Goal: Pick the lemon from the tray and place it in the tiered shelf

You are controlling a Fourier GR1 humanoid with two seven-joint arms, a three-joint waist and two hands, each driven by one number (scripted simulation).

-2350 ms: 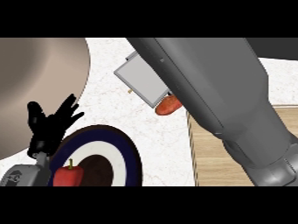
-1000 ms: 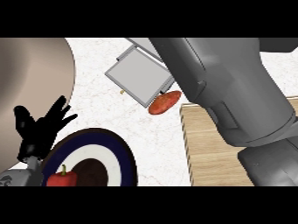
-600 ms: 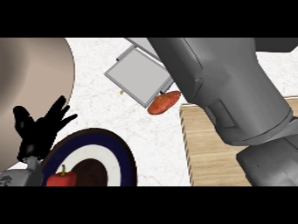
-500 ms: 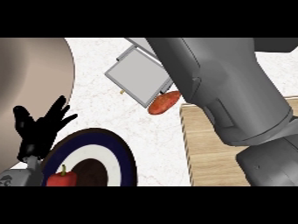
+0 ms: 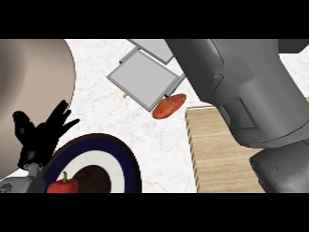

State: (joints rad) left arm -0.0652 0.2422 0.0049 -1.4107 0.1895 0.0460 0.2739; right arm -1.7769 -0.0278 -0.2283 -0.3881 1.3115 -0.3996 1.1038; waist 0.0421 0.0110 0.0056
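No lemon shows in the head view. The grey tiered shelf (image 5: 145, 78) stands at the top middle of the white counter. My right forearm (image 5: 250, 90) crosses the view from the lower right to the top, covering the shelf's right side and part of the wooden tray (image 5: 218, 149); the hand at its end is hidden. My left hand (image 5: 40, 136) rests open at the lower left with its fingers up, beside the plate's upper left rim.
A reddish-orange oblong vegetable (image 5: 169, 106) lies just below the shelf, at the tray's far left corner. A navy-rimmed plate (image 5: 120, 156) at the bottom left holds a red fruit (image 5: 63, 185). A large brown round surface (image 5: 16, 90) fills the left side.
Since the oldest frame my right forearm has swung more upright and fills more of the view. My left hand has drifted slightly down and left. Over the last second my right forearm has moved slightly right.
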